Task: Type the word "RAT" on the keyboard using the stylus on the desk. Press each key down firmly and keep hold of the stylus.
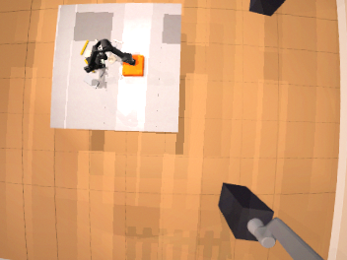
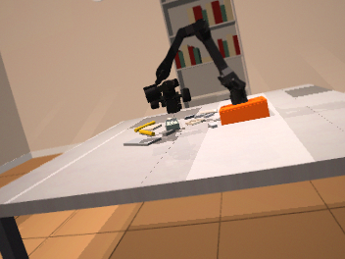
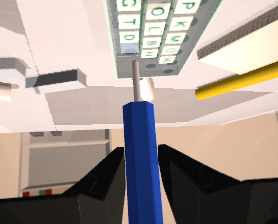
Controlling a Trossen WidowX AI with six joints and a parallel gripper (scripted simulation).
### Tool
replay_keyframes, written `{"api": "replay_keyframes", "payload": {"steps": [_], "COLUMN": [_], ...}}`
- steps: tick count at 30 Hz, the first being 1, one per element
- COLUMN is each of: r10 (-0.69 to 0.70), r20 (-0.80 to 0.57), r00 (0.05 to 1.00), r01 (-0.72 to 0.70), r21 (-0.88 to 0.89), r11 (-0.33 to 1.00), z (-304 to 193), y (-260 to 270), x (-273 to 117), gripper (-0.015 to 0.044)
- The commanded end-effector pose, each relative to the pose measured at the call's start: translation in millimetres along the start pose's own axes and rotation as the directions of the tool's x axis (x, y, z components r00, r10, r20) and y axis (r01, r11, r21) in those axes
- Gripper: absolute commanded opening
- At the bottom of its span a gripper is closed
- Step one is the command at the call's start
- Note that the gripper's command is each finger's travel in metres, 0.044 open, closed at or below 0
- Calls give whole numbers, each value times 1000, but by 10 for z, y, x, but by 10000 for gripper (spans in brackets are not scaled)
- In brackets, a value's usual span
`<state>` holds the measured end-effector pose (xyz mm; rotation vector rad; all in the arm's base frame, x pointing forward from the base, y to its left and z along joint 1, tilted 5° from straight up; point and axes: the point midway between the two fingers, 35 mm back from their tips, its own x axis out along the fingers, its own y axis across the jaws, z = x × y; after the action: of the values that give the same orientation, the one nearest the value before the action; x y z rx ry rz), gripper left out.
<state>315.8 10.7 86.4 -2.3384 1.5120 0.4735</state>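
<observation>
The gripper (image 3: 141, 152) (image 2: 172, 110) is shut on the stylus, low over the desk. The stylus (image 3: 141, 165) has a blue body and a thin grey tip that points at the keyboard. The keyboard (image 3: 122, 67) (image 2: 172, 125) has a pale green edge and rows of white lettered keys; T, D, L, B, K and M can be read. The tip appears over the keyboard's near border, just short of a bluish shaded spot past the D key. Whether it touches anything cannot be told. The rest of the keyboard is cut off by the wrist view's top edge.
A yellow stick (image 3: 240, 82) (image 2: 145, 126) and a pale slab (image 3: 250, 50) lie to the keyboard's right in the wrist view. A dark-sided block (image 3: 57, 80) lies to its left. A grey flat piece (image 2: 139, 142) lies in front. The arm's orange base (image 1: 133, 71) (image 2: 245, 112) stands nearby.
</observation>
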Motion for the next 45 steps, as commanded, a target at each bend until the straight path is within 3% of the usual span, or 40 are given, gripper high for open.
{"api": "replay_keyframes", "payload": {"steps": [1,8,11,12,45], "r10": [5,5,5,5,5], "r20": [-1,-1,-1,-1,-1], "r00": [1000,1000,1000,1000,1000], "r01": [-5,-5,-5,-5,-5], "r21": [-11,-11,-11,-11,-12], "r11": [1000,1000,1000,1000,1000], "z": [90,90,109,113,201], "y": [15,15,10,10,11], "x": [71,71,89,91,144], "gripper": [0,0,79,81,81]}}
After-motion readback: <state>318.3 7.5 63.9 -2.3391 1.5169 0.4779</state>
